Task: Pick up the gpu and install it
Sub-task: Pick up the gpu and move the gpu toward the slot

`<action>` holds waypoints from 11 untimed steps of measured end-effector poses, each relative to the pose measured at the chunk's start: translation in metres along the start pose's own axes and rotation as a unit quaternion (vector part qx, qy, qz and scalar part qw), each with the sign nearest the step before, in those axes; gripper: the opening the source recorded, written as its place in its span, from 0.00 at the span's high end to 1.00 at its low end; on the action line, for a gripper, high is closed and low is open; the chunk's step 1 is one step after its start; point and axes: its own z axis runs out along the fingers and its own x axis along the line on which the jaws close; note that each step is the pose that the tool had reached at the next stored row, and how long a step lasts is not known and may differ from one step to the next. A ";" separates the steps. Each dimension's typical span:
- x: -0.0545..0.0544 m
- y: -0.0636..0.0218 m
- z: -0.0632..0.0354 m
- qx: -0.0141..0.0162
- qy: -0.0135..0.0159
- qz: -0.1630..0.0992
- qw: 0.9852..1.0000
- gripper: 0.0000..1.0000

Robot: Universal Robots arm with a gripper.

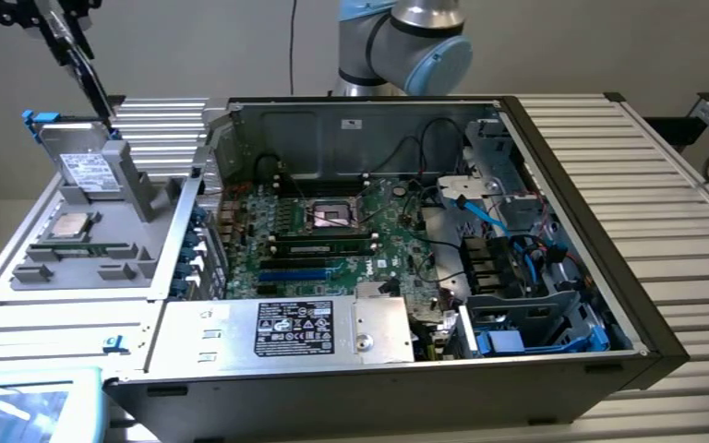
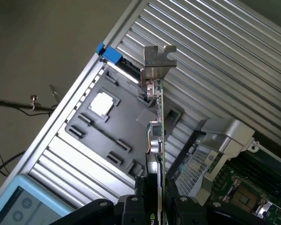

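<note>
Black robot gripper (image 2: 158, 205) right up at the lens has its fingers clamped on the slim black gpu card (image 2: 158, 131). It pinches one end so the silver metal bracket (image 2: 157, 63) pokes out free, I'd guess to keep the connector edge clear. Edge-on, the card looks thin, with small parts along it. It hangs over the grey plastic parts tray (image 1: 78, 272) on the exterior view's left, well apart from the open black computer case (image 1: 650, 309) and green motherboard (image 1: 256, 231) further right

gpu (image 2: 159, 108): one is counted
computer case (image 1: 656, 314): one is counted
silver box (image 1: 287, 330): one is seen
grey tray (image 1: 84, 269): one is seen
</note>
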 end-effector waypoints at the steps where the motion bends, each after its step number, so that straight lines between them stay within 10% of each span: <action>1: 0.000 0.0000 0.0000 0.000 0.000 -0.009 1.000 0.73; 11: 0.000 0.0000 0.0000 -0.001 0.006 -0.098 0.995 0.73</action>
